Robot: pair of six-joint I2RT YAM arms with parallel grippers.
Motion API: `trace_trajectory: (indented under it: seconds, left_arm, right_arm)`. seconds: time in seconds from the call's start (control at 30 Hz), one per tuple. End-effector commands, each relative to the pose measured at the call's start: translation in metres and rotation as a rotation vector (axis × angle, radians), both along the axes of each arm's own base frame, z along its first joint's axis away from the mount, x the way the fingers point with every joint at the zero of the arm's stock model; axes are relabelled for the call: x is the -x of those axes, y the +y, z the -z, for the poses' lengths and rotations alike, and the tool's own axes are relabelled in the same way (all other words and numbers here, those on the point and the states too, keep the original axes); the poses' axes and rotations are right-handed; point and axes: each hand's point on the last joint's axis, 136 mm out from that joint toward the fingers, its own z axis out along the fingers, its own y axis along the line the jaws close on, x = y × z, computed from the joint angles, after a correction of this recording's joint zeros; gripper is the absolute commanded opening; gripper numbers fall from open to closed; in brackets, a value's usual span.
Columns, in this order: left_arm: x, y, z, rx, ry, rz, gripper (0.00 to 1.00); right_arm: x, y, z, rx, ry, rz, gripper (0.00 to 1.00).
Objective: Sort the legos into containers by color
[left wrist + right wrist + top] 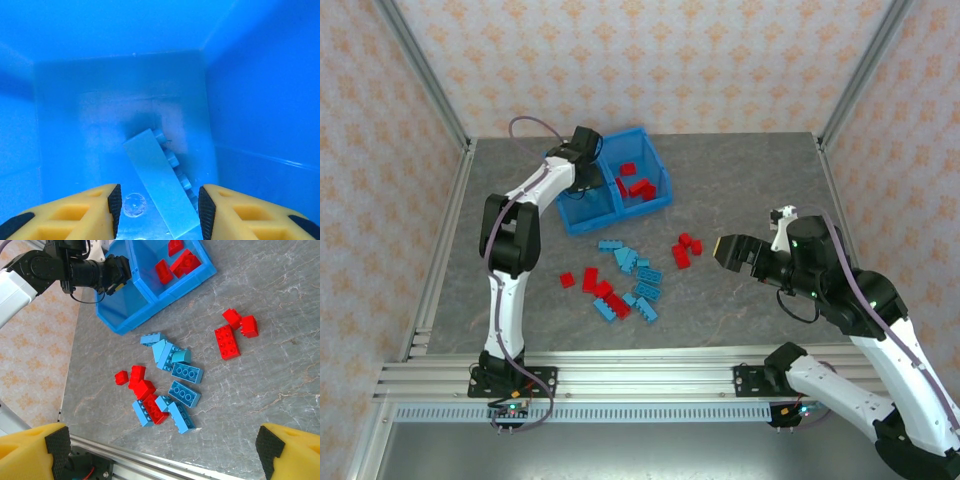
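The left pincer is lowered into the left compartment of the blue bin, which is set at the far edge of the table. Its yellow fingers are spread apart. A light blue brick is seen lying tilted on the compartment floor, its studs turned to the right. The near end of the brick reaches into the gap between the fingertips, closer to the right-hand pad, and no grip on it is seen.

In the right compartment, beyond the divider, several red bricks are gathered.

The right pincer is held above the table, well apart from the bin, with its fingers spread wide and nothing between them. Below and ahead of it, a mixed heap of red and light blue bricks is scattered on the table just in front of the bin. A small group of three red bricks is placed to the right of that heap, apart from it.
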Motion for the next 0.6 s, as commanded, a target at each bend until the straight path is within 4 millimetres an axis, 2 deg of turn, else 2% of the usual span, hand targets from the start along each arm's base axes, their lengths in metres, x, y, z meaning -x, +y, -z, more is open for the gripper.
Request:
trace_trajectory:
  seconds: [0.0,0.13,0.23,0.3,0.43,0.57]
  left_arm:
    - [0.012,-0.004,-0.069,0.052,-0.105,0.016,0.47]
    - [0.051,-0.023,-0.123,0.105,-0.212,0.064,0.47]
    - [0.097,-0.046,-0.139,0.096,-0.272,0.127,0.48]
    - [0.128,-0.064,-0.142,0.074,-0.298,0.175,0.48]
    - [0.181,-0.095,-0.116,0.061,-0.263,0.267,0.49]
    - [0.231,-0.125,-0.077,0.063,-0.205,0.317,0.49]
  right_arm:
    - [0.0,-0.002,-0.004,-0.009,-0.012,0.019,0.97]
    - [0.001,-0.005,0.007,0.028,-0.001,0.012,0.96]
    - [0.001,-0.006,0.02,0.066,0.008,-0.003,0.97]
    - [0.0,-0.003,0.026,0.064,0.008,-0.019,0.96]
    - [0.0,0.008,0.035,0.028,0.019,-0.057,0.97]
    - [0.0,0.016,0.048,0.007,0.044,-0.082,0.96]
